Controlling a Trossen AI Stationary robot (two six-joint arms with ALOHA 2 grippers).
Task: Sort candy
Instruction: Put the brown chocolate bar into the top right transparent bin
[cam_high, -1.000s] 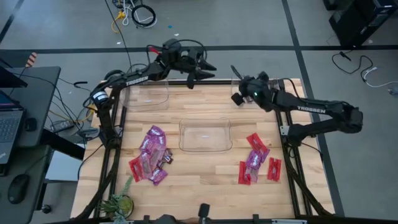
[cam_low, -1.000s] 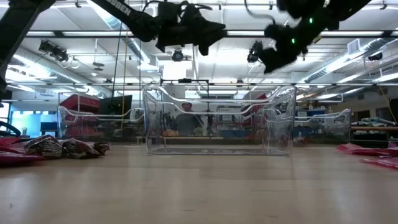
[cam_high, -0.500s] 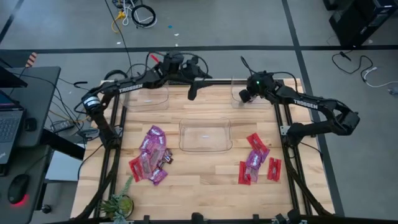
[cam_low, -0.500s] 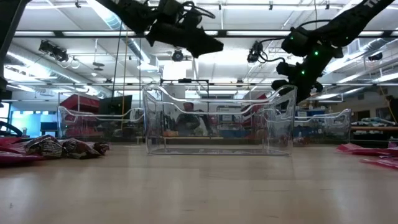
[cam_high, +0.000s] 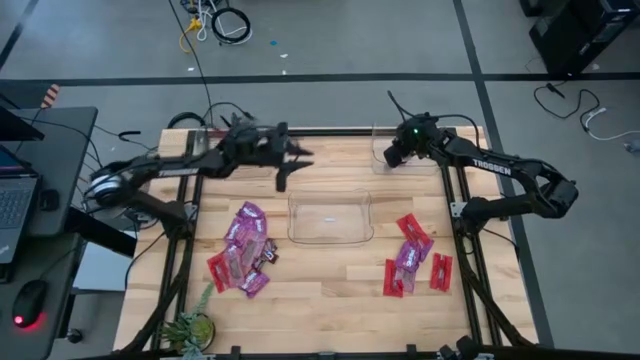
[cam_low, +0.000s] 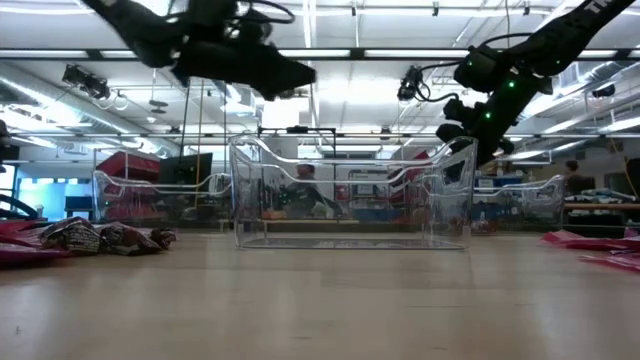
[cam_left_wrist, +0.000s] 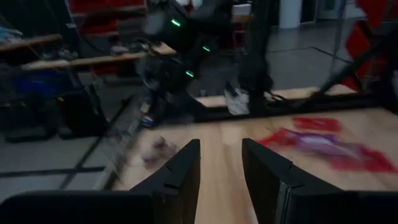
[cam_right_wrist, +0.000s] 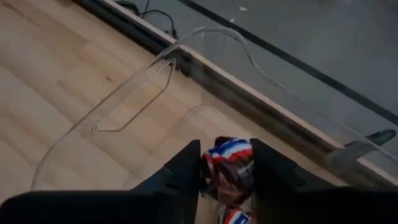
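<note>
Candy packets lie in two piles on the table: purple, red and dark ones at the left (cam_high: 243, 250), red and purple ones at the right (cam_high: 412, 258). My right gripper (cam_high: 392, 155) hangs over the clear bin at the far right corner (cam_high: 380, 140) and is shut on a dark packet with red, white and blue print (cam_right_wrist: 227, 168). My left gripper (cam_high: 283, 170) is open and holds nothing. It hovers above the table between the far-left bin (cam_high: 240, 157) and the middle bin (cam_high: 330, 217). In the left wrist view its fingers (cam_left_wrist: 186, 168) point across the table toward the right pile (cam_left_wrist: 323, 144). My right gripper pinches the dark packet (cam_right_wrist: 227, 163) between its two fingers, coming from above and pointing down into the far-right bin (cam_right_wrist: 149, 93). The packet is lifted clear of the bin's floor. The fingers hide which edge of the wrapper they are on.
Three clear bins stand on the wooden table: far left, far right and the middle one (cam_low: 350, 195). Bare wood lies along the near edge between the two piles. A small plant (cam_high: 190, 325) sits at the near left corner. A desk with a laptop stands left of the table.
My left gripper has swung from above the far edge toward the near edge and the left, coming lower. My right gripper first sank toward the far-right bin and shifted slightly toward the far edge, then kept still, holding the packet.
</note>
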